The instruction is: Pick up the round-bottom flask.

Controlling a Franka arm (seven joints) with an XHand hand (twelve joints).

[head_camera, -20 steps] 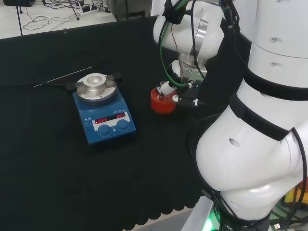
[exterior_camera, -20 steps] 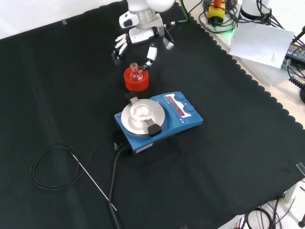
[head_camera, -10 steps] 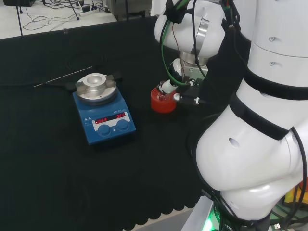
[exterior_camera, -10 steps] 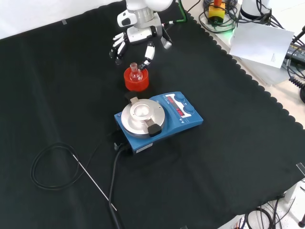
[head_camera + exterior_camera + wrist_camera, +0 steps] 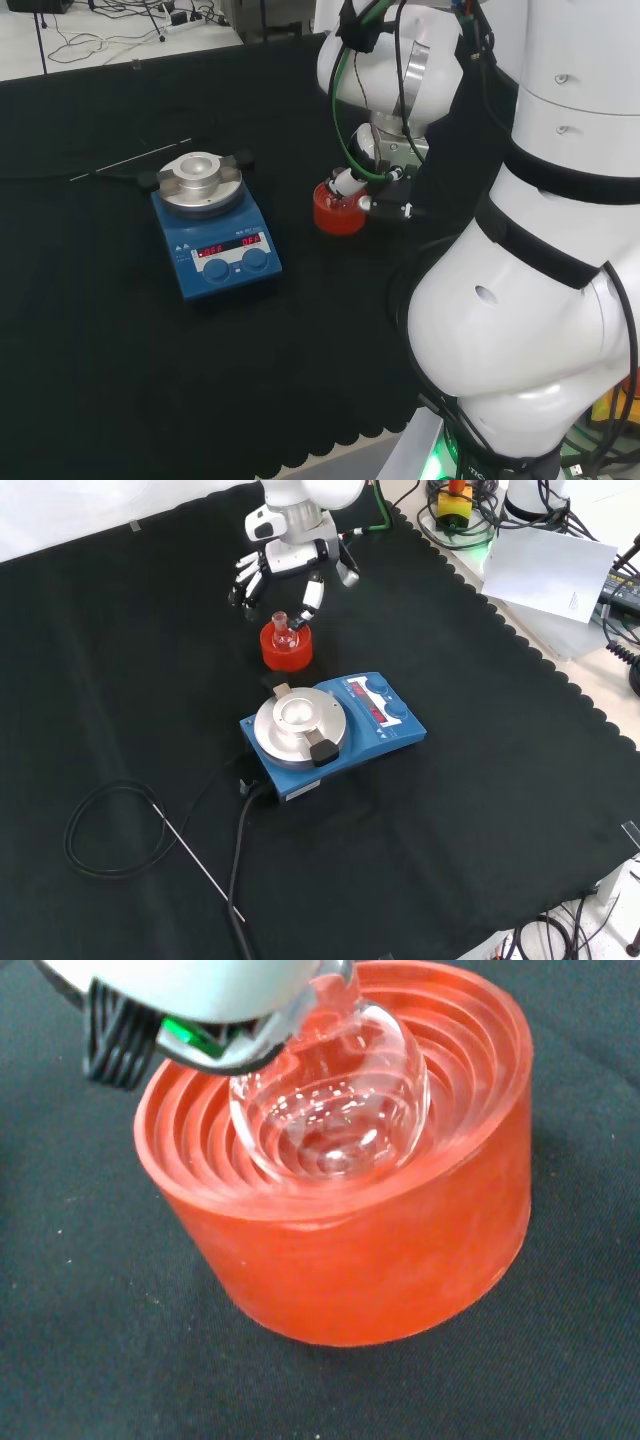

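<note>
**White-and-black hand poised over the flask in its red stand**

White and black, the hand hangs over the red ribbed stand, coming in from the top of the front view. Its fingers are spread and lightly bent, pointing down; one fingertip reaches close to the neck of the round-bottom flask, but whether it touches the glass cannot be told. Nothing is clasped in the hand.

In the wrist view the clear round-bottom flask sits with its bulb in the stepped hollow of the red ribbed stand, its neck running up behind a blurred white part of the hand.

Just beside the stand, nearer the camera in the front view, is a blue magnetic stirrer with a round metal top plate and red lit displays. Its black cable loops over the black cloth of the table, and a thin rod lies near the loop.
</note>
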